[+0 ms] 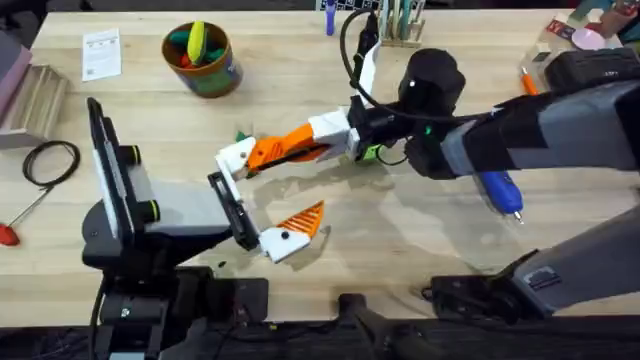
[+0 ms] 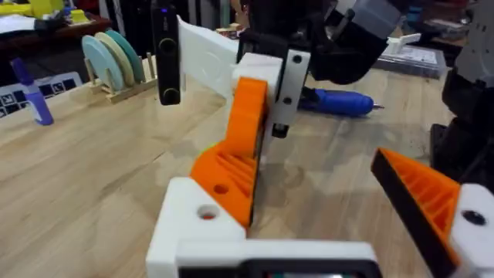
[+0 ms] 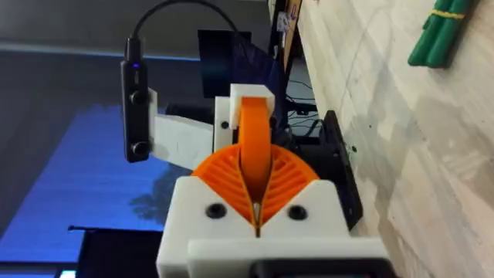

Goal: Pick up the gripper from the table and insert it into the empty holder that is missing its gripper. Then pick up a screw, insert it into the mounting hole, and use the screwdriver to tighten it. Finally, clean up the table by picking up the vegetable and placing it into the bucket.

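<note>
Right hand (image 1: 322, 140): reaching in from the right across the middle of the desk (image 1: 300, 90), its two ribbed pads closing flat on the orange gripper (image 1: 285, 148), which is sticking out leftward between them; in the right wrist view the pads (image 3: 289, 174) are pressing the wedge from both sides.

Orange gripper: tip meeting the white holder (image 1: 237, 156) of the left hand; in the left wrist view the wedge (image 2: 235, 150) is sitting against the holder's inner face (image 2: 197, 220), just beside its mounting hole.

Left hand (image 1: 262, 198): held above the desk, spread wide and gripping nothing; one finger is carrying its own orange pad (image 1: 303, 219), the other is the holder.

Vegetable (image 1: 242, 136): lying on the desk just behind the holder.

Screwdriver (image 1: 500, 191): lying on the desk at the right, partly under the right arm.

Bucket (image 1: 203, 62): standing at the back left, holding toys.
</note>
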`<state>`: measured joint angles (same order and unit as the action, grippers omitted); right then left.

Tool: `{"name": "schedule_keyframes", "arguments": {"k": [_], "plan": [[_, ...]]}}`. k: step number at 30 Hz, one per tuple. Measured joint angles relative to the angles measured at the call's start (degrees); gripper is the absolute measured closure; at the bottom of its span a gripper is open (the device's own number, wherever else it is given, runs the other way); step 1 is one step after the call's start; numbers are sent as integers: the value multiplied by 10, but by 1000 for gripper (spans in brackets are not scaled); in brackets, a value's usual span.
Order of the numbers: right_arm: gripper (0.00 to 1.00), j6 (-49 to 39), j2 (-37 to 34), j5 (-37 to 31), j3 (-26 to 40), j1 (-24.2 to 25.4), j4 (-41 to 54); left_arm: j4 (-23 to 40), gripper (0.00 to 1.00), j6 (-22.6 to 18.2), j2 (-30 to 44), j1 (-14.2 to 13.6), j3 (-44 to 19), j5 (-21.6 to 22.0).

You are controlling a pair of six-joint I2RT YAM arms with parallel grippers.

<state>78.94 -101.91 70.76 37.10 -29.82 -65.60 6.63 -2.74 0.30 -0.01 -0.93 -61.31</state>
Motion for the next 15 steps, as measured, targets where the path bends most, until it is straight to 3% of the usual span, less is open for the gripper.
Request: {"name": "schedule_keyframes", "arguments": {"k": [15], "plan": [[993, -35, 0, 35, 0, 7, -9, 0, 15, -11, 0, -1, 0, -11]]}}
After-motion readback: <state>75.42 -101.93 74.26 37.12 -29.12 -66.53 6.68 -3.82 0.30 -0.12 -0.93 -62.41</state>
